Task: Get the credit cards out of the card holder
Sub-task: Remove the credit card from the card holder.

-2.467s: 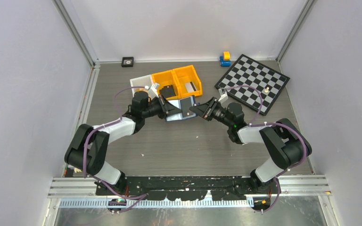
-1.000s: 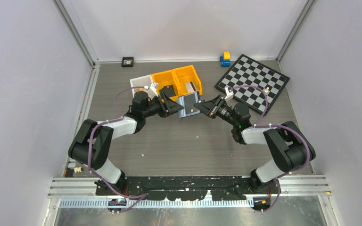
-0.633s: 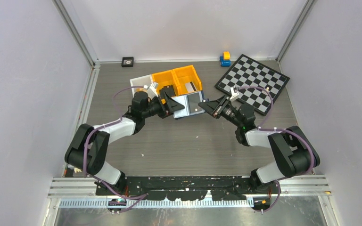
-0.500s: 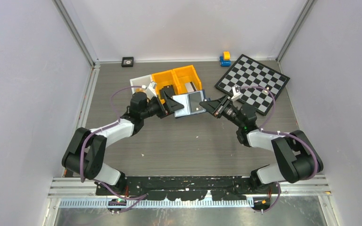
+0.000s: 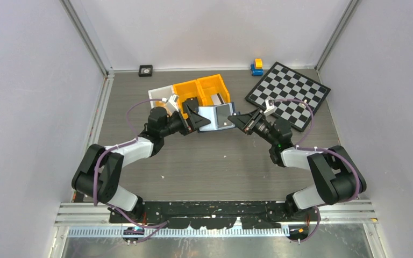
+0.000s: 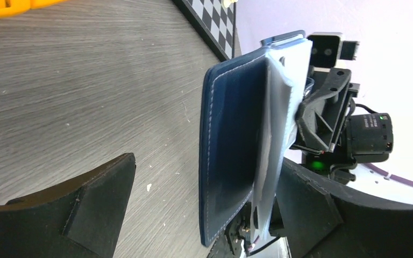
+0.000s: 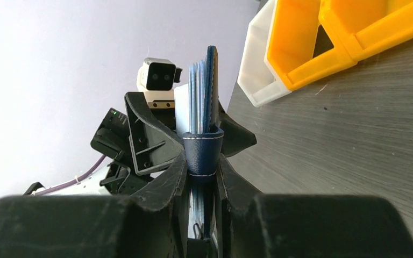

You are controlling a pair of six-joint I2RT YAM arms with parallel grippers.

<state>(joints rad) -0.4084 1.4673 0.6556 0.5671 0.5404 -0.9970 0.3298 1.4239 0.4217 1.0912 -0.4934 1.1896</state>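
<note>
Holding the card holder pinched tight in my right claw, above the bench; my left claw gapes wide around it.

- Card holder between my grippers: navy outside, white stitching, pale blue-grey leaves inside.
- My left gripper and right gripper: black.
- Bins just beyond my left gripper: orange.
- End bin: white.
- Chessboard beyond my right gripper: black and pale-grey checks.
- Table: dark grey woodgrain.
</note>
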